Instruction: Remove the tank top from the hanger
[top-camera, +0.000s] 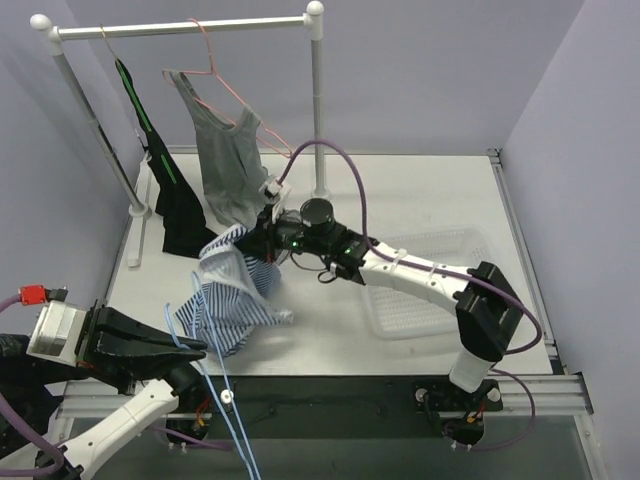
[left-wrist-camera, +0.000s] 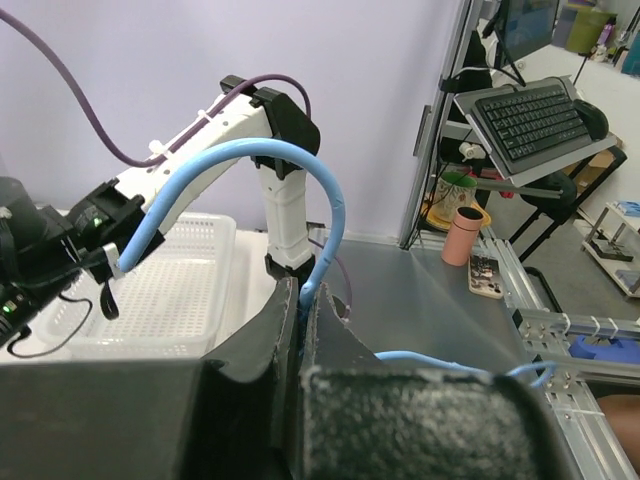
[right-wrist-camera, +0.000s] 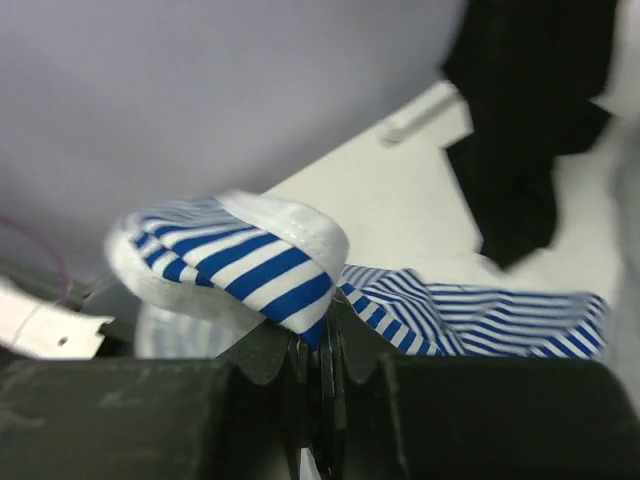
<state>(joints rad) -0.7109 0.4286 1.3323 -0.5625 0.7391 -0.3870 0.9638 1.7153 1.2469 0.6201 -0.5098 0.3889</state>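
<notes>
A blue-and-white striped tank top (top-camera: 235, 290) hangs bunched above the table's left middle; it also shows in the right wrist view (right-wrist-camera: 240, 260). My right gripper (top-camera: 262, 240) is shut on its white-edged upper hem, and in the wrist view (right-wrist-camera: 318, 340) the jaws pinch the fabric. A light blue wire hanger (top-camera: 215, 380) runs from the tank top's lower part toward the near edge. My left gripper (top-camera: 195, 350) is shut on this hanger, whose hook arches up from between the jaws (left-wrist-camera: 303, 290) in the left wrist view (left-wrist-camera: 250, 155).
A white clothes rack (top-camera: 180, 28) stands at the back, with a grey tank top (top-camera: 225, 150) on a pink hanger and a black garment (top-camera: 175, 200) hanging down to the table. A white mesh basket (top-camera: 430, 300) lies under the right arm.
</notes>
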